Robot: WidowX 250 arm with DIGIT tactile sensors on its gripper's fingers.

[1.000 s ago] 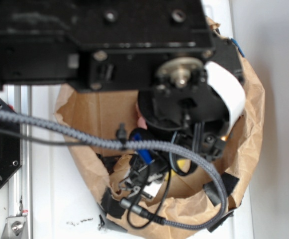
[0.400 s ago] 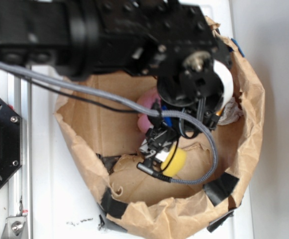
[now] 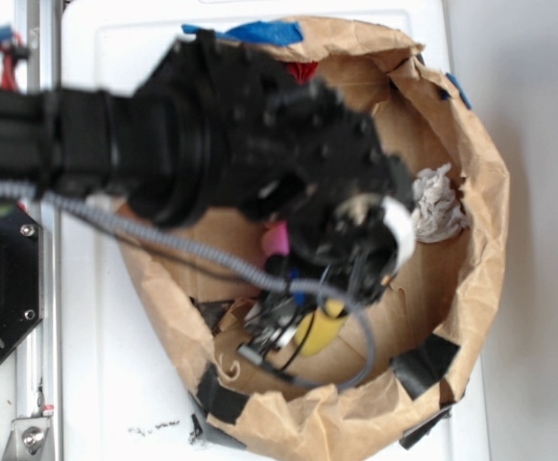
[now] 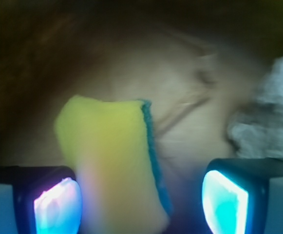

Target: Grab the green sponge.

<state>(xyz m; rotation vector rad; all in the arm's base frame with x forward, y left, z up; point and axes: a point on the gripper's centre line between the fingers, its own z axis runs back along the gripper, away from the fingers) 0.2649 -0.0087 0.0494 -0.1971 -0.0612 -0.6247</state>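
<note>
Arm now swung in from the left, clearing the far rim of the brown paper bag (image 3: 485,240). Pincer (image 4: 141,204) spread wide, released, straddling the green sponge (image 4: 114,161) on the bag floor. White paper wad (image 3: 437,204) now uncovered at right; pink plush bunny (image 3: 277,239) mostly hidden.

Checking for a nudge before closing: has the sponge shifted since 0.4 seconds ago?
Yes, slightly. In the exterior view the green sponge now sits lower and a little left, nearer the black tape patch on the paper bag's rim.
</note>
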